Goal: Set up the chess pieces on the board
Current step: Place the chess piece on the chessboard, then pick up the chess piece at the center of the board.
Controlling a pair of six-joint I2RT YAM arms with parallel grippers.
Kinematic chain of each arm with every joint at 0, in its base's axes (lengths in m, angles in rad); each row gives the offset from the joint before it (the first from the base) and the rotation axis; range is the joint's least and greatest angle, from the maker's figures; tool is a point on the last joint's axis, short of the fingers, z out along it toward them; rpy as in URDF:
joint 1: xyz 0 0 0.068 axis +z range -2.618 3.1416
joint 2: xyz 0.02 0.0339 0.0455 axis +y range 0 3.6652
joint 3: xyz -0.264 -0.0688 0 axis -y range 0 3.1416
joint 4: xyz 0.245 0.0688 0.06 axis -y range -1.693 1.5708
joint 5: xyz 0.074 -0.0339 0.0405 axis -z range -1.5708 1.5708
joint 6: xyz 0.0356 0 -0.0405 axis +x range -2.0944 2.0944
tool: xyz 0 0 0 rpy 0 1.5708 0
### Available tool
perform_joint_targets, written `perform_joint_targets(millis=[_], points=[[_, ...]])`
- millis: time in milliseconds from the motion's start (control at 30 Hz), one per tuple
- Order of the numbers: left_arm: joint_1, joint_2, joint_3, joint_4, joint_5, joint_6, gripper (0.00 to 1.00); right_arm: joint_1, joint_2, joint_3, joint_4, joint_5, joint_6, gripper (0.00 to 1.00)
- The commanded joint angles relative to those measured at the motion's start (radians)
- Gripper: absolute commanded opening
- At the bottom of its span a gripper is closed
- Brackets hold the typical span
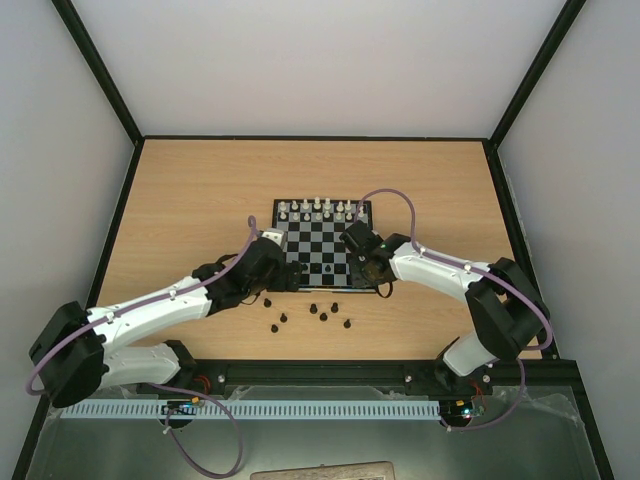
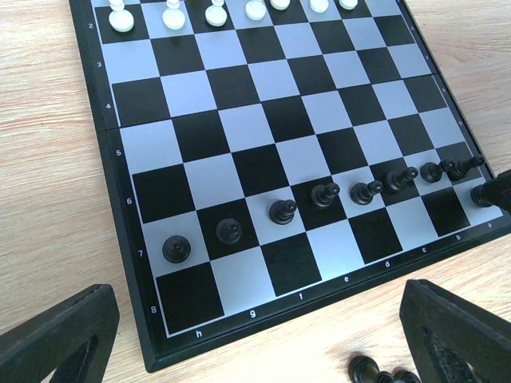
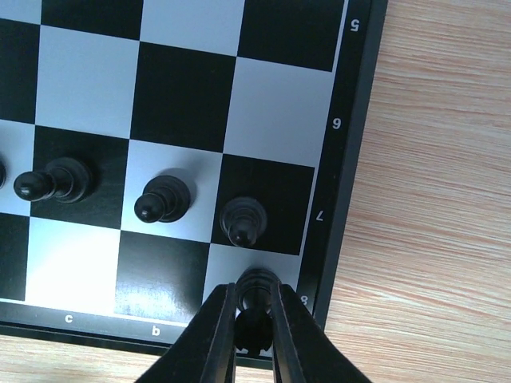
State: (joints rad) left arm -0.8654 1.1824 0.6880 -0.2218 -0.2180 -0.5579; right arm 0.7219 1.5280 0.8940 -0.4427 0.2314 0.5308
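Note:
The board [image 1: 318,240] lies mid-table, with white pieces [image 1: 315,208] on its far rows. A row of black pawns [image 2: 281,211] stands along rank 7, also seen in the right wrist view [image 3: 243,221]. My right gripper [image 3: 254,291] is shut on a small black piece [image 3: 255,281] and holds it over the corner square marked 8, next to the board's near right rim [image 3: 351,159]. My left gripper [image 2: 255,351] is wide open and empty, hovering over the board's near left edge [image 2: 239,331]. In the top view the left gripper [image 1: 288,276] and the right gripper [image 1: 372,272] flank the board's near side.
Several loose black pieces [image 1: 315,312] lie on the wooden table just in front of the board; some show at the bottom of the left wrist view [image 2: 375,371]. Dark rails border the table [image 1: 200,190].

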Motion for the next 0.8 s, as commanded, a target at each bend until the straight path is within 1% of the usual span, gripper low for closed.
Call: perform_joint_targets(millis=[0, 200, 467, 633, 767], points=[[-0.003, 0.016, -0.006, 0.011, -0.009, -0.007, 0.99, -0.005, 0.006, 0.013, -0.019, -0.013, -0.015, 0.14], [-0.003, 0.014, -0.003, -0.003, -0.013, -0.012, 0.99, -0.004, -0.035, 0.017, -0.032, -0.023, -0.021, 0.22], [-0.003, 0.012, 0.026, -0.071, -0.035, -0.032, 1.0, -0.004, -0.15, 0.013, -0.047, -0.036, -0.033, 0.36], [-0.003, 0.011, 0.028, -0.105, -0.034, -0.066, 1.0, -0.004, -0.225, 0.003, -0.042, -0.029, -0.037, 0.41], [-0.003, 0.022, 0.033, -0.139, -0.023, -0.099, 0.99, -0.005, -0.289, -0.012, -0.027, -0.032, -0.035, 0.43]])
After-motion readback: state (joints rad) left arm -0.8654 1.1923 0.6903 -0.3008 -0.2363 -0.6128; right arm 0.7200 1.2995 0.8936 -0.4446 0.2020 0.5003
